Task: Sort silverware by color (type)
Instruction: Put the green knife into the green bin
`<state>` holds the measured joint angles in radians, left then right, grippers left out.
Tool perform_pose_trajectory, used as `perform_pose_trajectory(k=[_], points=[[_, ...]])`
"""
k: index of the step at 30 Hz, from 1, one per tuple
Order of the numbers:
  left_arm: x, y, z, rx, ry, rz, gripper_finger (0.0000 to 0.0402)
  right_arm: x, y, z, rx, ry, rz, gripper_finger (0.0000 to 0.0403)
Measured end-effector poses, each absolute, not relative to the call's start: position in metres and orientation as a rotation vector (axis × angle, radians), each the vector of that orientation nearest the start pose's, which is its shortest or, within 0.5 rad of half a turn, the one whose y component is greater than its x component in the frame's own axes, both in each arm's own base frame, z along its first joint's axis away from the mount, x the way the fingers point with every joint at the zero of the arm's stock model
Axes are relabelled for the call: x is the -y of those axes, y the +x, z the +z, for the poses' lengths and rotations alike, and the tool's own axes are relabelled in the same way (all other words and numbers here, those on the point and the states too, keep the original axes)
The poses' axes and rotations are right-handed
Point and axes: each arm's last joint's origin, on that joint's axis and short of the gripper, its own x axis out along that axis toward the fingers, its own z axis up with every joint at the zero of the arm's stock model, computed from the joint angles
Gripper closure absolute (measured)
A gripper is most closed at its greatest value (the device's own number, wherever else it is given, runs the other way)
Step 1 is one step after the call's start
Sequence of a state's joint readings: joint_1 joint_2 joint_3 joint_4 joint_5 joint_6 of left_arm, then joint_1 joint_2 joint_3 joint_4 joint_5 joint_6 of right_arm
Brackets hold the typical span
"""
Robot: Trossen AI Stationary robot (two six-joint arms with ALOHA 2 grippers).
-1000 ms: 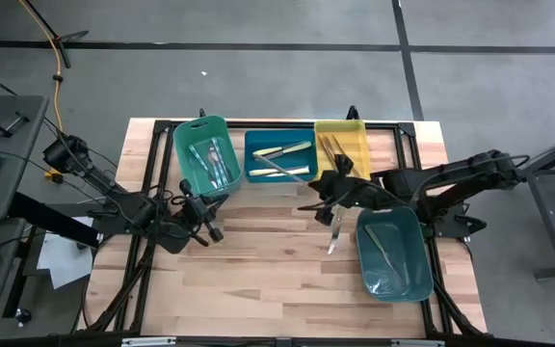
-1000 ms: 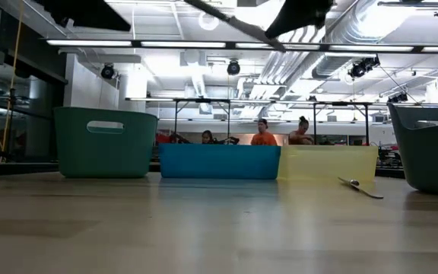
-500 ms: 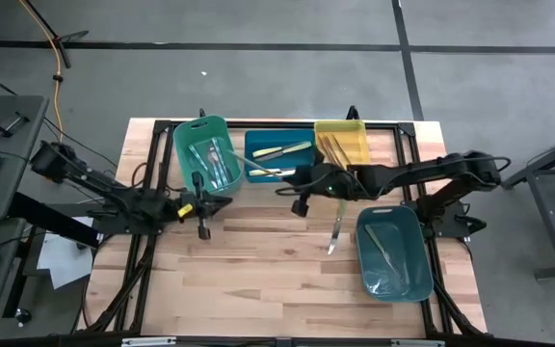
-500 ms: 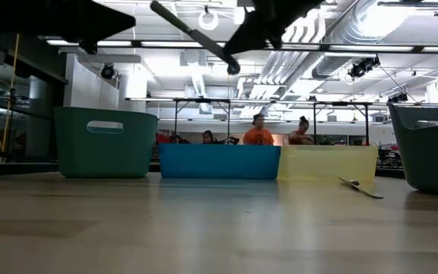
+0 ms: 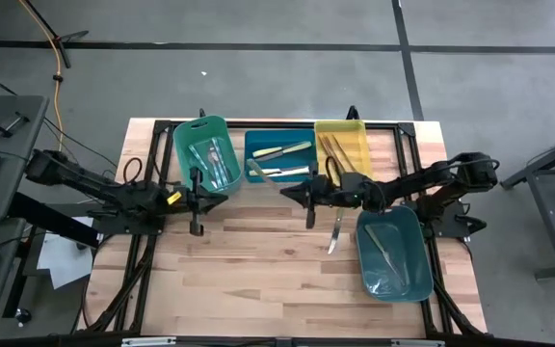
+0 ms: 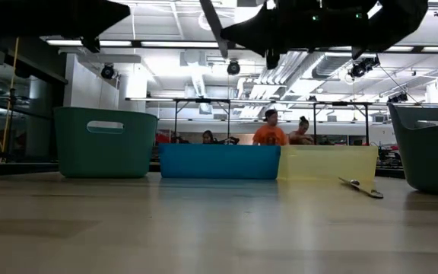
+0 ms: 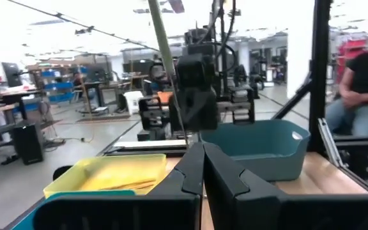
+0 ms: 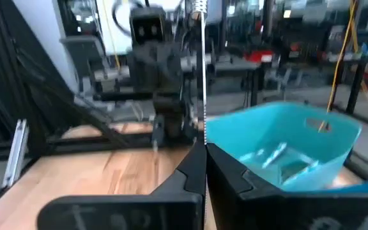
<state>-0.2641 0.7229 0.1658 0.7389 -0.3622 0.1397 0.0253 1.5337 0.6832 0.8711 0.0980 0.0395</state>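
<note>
My right gripper (image 5: 287, 190) hangs level over the table's middle, just in front of the blue bin (image 5: 277, 159), shut on one thin piece of silverware (image 6: 213, 27) that stands nearly upright. My left gripper (image 5: 224, 197) faces it from the left, shut and empty, near the green bin (image 5: 206, 152). Another piece of silverware (image 5: 334, 231) lies flat on the wood beside the teal bin (image 5: 393, 253). More silverware lies in the green, blue, yellow (image 5: 343, 145) and teal bins. My right gripper pinches the silverware piece near its lower end (image 8: 203, 131) between its two shut fingers. The fingers come in level from the table's right and lie across it. The piece rises almost straight up from them (image 7: 161, 45), lifted clear of the table.
The green, blue and yellow bins stand in a row along the far edge; the teal bin sits at the near right. Bare wood stretches across the near and left part of the table (image 5: 239, 270). People show in the room beyond (image 6: 268, 135).
My right gripper has come down and a little toward the table's left, tipping from a downward slant to level; the held silverware has swung from a slant to nearly upright. My left gripper has swung toward the far edge and tipped up to level, staying shut.
</note>
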Motion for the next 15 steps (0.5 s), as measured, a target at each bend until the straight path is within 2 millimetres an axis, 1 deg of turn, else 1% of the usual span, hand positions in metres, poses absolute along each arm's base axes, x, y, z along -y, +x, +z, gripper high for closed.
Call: perform_pose_trajectory(k=[2,7,15], points=[[0.027,0.155,0.214,0.153,0.088,0.082,0.0401,-0.007,0.313,0.227,0.048,0.021,-0.068,0.0403],[0.018,0.159,0.212,0.139,0.058,0.048,0.0401,-0.013,0.312,0.226,0.044,-0.038,-0.061,0.0403],[0.015,0.159,0.212,0.143,0.057,0.061,0.0401,-0.012,0.312,0.225,0.027,-0.032,-0.080,0.0403]])
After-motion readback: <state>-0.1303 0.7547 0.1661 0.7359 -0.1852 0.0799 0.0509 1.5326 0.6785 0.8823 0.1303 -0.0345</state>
